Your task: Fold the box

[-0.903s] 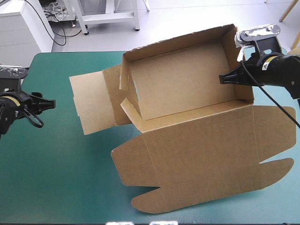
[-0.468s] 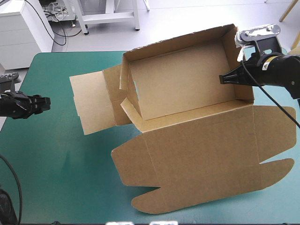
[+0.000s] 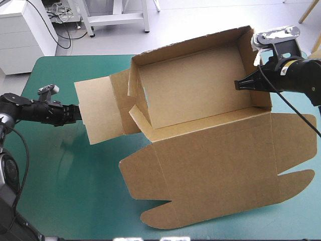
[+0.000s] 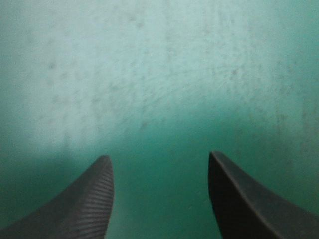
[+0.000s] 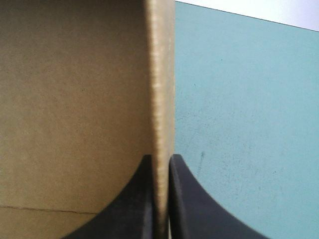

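The brown box (image 3: 195, 95) stands in the middle of the table as an open tray, its walls raised and its lid (image 3: 220, 170) flat toward the front edge. A side flap (image 3: 98, 110) lies flat on its left. My right gripper (image 3: 242, 84) is shut on the box's right end wall (image 5: 160, 99), the board pinched between its fingers (image 5: 134, 204). My left gripper (image 3: 75, 113) reaches in low from the left, its tips just short of the flat flap's left edge. In the left wrist view this gripper (image 4: 159, 199) is open, with only teal-green cover ahead.
The teal-green cover (image 3: 65, 191) lies bare at the front left. The lid's rounded tabs (image 3: 296, 186) reach toward the table's right edge.
My left arm has swung in from the table's left edge toward the flat side flap. The right gripper and the box have not moved.
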`<state>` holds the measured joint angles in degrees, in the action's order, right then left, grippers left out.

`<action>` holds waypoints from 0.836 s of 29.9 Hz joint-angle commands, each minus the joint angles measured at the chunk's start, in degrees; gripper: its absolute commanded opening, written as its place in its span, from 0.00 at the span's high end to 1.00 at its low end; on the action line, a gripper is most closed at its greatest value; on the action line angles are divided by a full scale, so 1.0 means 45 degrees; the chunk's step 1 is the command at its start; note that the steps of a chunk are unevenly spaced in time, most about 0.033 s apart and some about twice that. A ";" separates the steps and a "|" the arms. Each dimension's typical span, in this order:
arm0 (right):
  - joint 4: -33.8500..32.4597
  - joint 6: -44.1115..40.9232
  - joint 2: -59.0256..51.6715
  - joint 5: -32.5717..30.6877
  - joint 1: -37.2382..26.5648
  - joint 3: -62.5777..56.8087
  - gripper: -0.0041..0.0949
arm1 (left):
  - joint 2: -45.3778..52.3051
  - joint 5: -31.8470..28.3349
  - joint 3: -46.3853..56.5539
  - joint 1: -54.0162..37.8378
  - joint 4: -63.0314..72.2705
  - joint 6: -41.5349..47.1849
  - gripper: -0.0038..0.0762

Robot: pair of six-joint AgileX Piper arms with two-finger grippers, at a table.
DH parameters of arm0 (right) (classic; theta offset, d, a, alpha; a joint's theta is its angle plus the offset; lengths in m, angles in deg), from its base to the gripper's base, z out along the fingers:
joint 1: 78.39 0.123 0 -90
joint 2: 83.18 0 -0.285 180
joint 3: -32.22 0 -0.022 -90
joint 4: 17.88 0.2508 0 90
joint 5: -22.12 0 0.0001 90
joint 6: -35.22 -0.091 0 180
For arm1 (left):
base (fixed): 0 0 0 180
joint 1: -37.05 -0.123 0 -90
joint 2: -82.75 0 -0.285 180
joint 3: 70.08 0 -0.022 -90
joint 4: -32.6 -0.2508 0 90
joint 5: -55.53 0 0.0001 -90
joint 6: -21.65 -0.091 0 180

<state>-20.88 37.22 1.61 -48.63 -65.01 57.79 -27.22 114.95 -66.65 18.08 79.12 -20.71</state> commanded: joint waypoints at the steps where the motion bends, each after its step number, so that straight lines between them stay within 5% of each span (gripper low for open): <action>1: 0.0091 -0.0037 -0.0419 0.0835 -0.0045 0.0400 0.98 | 0.0226 0.0027 -0.0294 0.0783 0.3014 -0.1267 0.45; 11: 0.0296 -0.0372 0.0019 0.0880 -0.0045 0.0400 0.98 | 0.0226 -0.0365 -0.0294 0.3090 0.6276 -0.3266 0.45; 18: 0.0296 -0.0443 0.0783 0.0880 -0.0045 0.0400 0.98 | 0.0361 0.1851 -0.0294 0.3443 0.7724 -0.4363 0.45; 25: 0.0558 -0.0443 0.1639 0.0973 -0.0045 0.0400 0.98 | 0.1452 0.2227 -0.0294 0.3470 0.8564 -0.4605 0.45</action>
<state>-19.41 35.67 9.72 -48.19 -65.01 57.79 -25.84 122.02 -66.65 33.35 111.44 -40.55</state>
